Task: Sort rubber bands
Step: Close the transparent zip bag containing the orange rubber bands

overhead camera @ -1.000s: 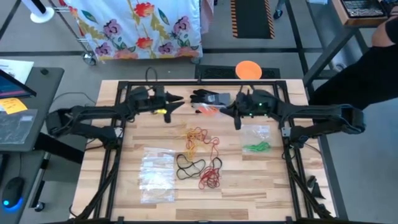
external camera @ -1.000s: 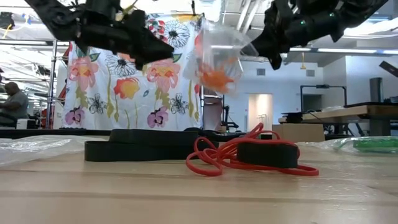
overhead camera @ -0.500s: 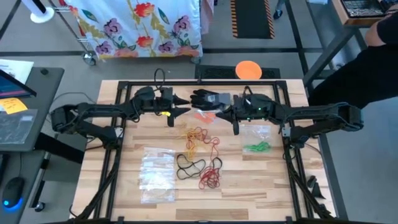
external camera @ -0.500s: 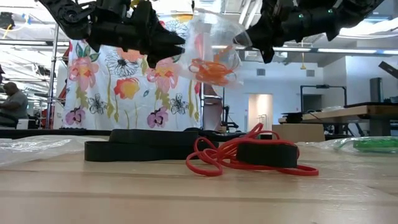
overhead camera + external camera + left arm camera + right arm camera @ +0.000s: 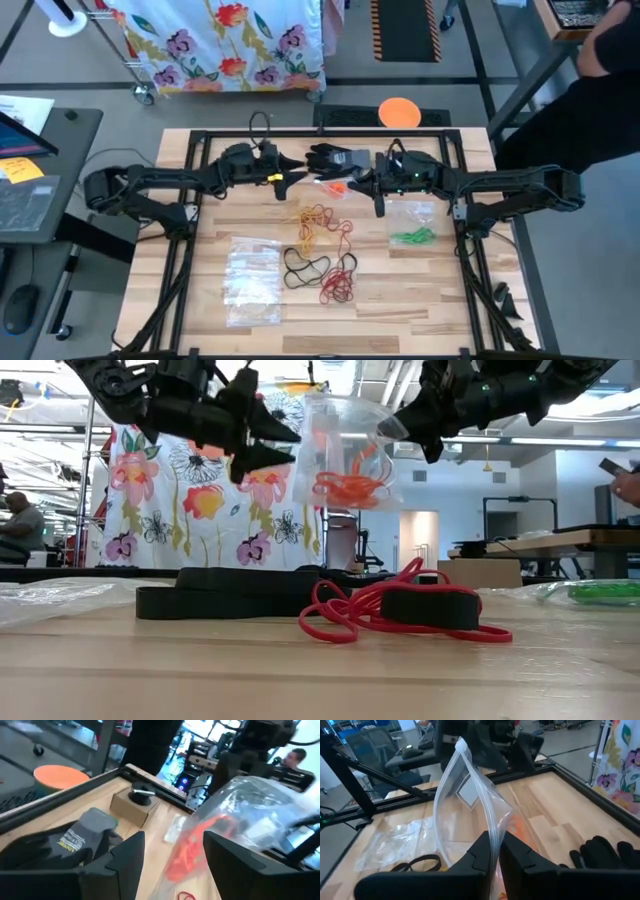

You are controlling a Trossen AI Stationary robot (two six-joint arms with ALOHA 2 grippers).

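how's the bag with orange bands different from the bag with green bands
The bag of orange rubber bands hangs in the air, pinched at its edge by the right gripper; the bag of green rubber bands lies flat on the table.
The orange one sits between both grippers, the open left gripper beside it; the green one lies under the right arm, untouched.
Both are clear plastic bags holding one colour.

Your two arms are matte black throughout, built of slim jointed links that thicken into blocky housings near each wrist. The left hand (image 5: pixel 287 176) ends in two flat, angular black fingers (image 5: pixel 125 857) with slanted inner edges, and you can see a small yellow patch beside it from above. The right hand (image 5: pixel 366 183) has the same dark wedge fingers (image 5: pixel 482 851), small green lights on its wrist housing, and thin black cables along the arm.
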